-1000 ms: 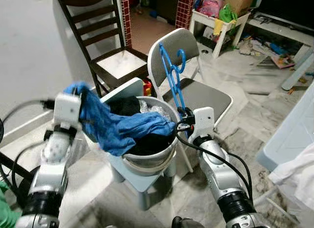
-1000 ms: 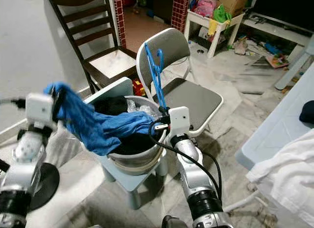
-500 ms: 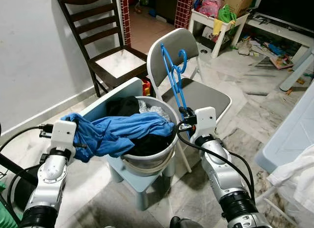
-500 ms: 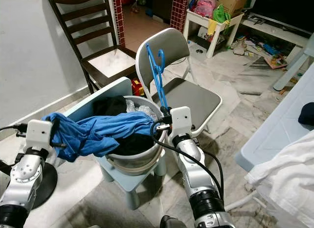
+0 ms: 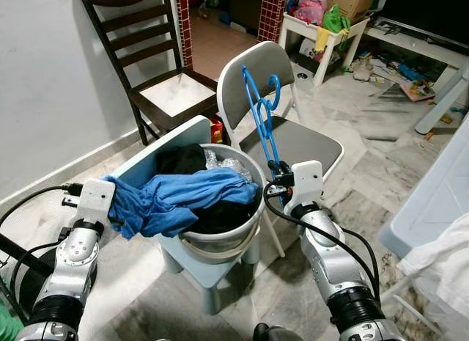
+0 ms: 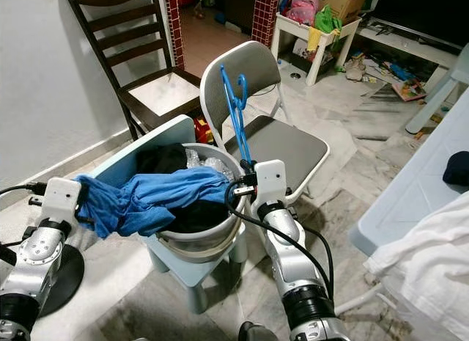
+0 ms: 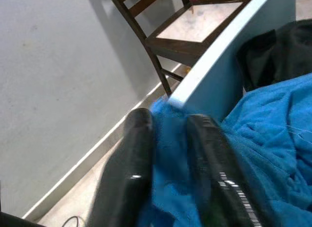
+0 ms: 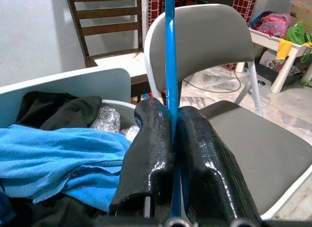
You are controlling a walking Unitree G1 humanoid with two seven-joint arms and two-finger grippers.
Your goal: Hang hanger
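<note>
The right tool [image 5: 277,181] clamps the blue hanger [image 5: 261,114] upright beside the bucket [image 5: 227,231], before the grey folding chair [image 5: 293,128]. The left tool [image 7: 170,154] pinches the blue garment [image 5: 183,198] trailing from the bucket; pulling it could tip the bucket, or its folds could snag the hanger. No writing is legible

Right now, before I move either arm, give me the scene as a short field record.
left gripper: shut on blue garment, beside the bucket
right gripper: shut on blue hanger, held upright
bucket: on a small light-blue stool, holding dark clothes
blue garment: draped over the bucket's rim
behind: grey folding chair, dark wooden chair
</note>
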